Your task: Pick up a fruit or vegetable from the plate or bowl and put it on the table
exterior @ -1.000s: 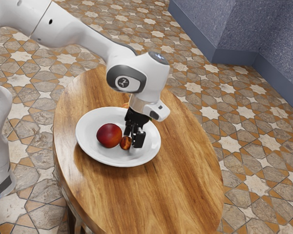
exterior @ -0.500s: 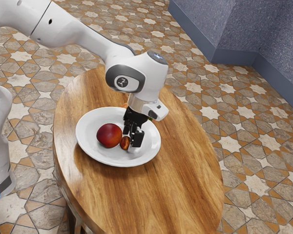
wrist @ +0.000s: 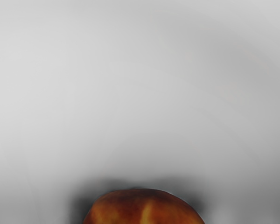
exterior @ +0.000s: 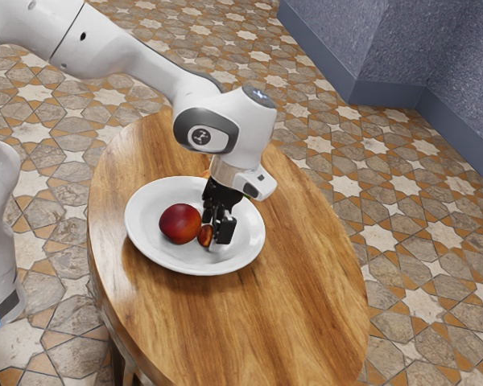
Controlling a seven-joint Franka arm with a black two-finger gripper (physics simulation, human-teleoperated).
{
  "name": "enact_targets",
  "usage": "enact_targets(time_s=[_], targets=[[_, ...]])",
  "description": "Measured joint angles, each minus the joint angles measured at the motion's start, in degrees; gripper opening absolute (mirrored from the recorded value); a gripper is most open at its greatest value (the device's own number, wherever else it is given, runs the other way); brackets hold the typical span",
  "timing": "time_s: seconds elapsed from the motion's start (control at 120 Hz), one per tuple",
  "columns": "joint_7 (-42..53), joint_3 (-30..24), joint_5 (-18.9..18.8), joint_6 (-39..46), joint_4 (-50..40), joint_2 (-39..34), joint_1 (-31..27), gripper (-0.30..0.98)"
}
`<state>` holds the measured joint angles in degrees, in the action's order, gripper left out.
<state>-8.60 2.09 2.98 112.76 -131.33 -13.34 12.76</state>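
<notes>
While your black gripper (exterior: 216,227) reaches down over one white plate (exterior: 149,245), you have two round fruits there: one larger red-and-orange fruit (exterior: 180,223) and one small reddish-brown fruit (exterior: 205,236). You can find the small one at the gripper's tip, just beside the larger one; whether they touch, you can't tell. Nor can you tell whether the gripper is spread or pinching it. In the wrist view, the small one's rounded top shows yellow streaks, against pale grey. You've one wooden table (exterior: 294,305) under the plate, and one orange sliver (exterior: 207,174) past its rim, too hidden to name.
</notes>
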Motion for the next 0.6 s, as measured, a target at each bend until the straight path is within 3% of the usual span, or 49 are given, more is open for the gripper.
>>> enact_targets(time_s=[0.6], targets=[[-0.2,0.0,-0.1,0.0,-0.5,0.0,0.0,0.33]])
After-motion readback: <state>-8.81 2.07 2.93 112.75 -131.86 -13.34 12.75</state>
